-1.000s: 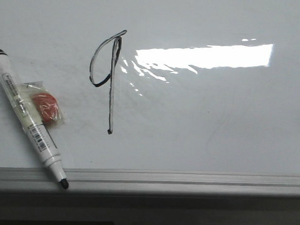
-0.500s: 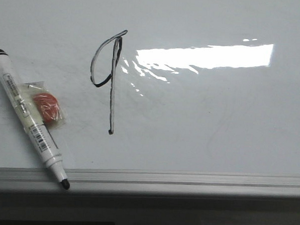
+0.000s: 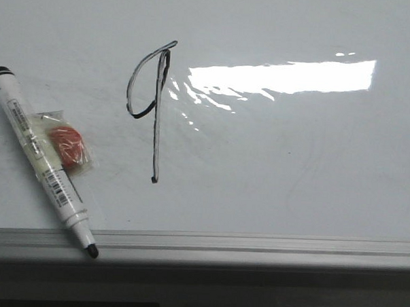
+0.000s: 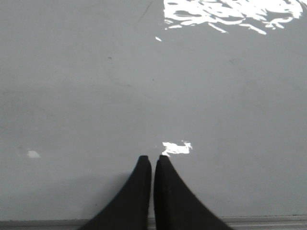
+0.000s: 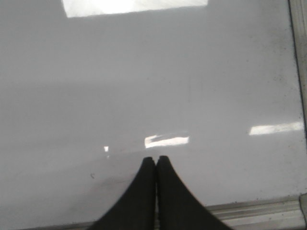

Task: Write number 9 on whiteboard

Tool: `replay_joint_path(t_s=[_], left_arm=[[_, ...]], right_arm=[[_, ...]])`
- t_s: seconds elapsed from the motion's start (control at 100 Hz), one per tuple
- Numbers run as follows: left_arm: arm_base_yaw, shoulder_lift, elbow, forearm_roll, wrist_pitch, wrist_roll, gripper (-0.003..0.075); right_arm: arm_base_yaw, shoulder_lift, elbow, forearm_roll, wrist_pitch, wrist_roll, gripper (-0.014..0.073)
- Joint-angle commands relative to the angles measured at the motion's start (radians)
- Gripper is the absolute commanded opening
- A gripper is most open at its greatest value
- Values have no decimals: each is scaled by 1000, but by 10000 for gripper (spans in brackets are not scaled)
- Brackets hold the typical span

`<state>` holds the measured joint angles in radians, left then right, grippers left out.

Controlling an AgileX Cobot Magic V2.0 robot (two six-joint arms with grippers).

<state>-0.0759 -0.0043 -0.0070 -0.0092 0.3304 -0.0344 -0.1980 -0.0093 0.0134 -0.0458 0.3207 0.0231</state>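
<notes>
The number 9 (image 3: 154,117) is drawn in thin black marker on the whiteboard (image 3: 272,170), left of its middle, with a narrow slanted loop and a long straight tail. A white marker pen (image 3: 43,161) with its black tip uncapped lies on the board at the left, tip over the grey frame (image 3: 255,247). Neither gripper shows in the front view. My left gripper (image 4: 153,158) is shut and empty above bare board. My right gripper (image 5: 156,159) is shut and empty near the board's frame (image 5: 259,211).
A small clear packet with a red-orange piece (image 3: 68,145) lies beside the marker pen. A bright light reflection (image 3: 283,75) sits right of the 9. The board's right frame edge (image 5: 298,72) shows in the right wrist view.
The whole front view has shifted slightly to the right; the 9, the marker pen and the packet keep their places relative to each other.
</notes>
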Motion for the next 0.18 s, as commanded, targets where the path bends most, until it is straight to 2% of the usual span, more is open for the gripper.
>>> replay_joint_path(t_s=[0.0, 0.17], left_arm=[[3, -27, 41, -8, -47, -10, -20], [3, -27, 41, -8, -47, -10, -20]], right_arm=[[-5, -23, 11, -15, -22, -12, -64], [-5, -23, 11, -15, -22, -12, -64]])
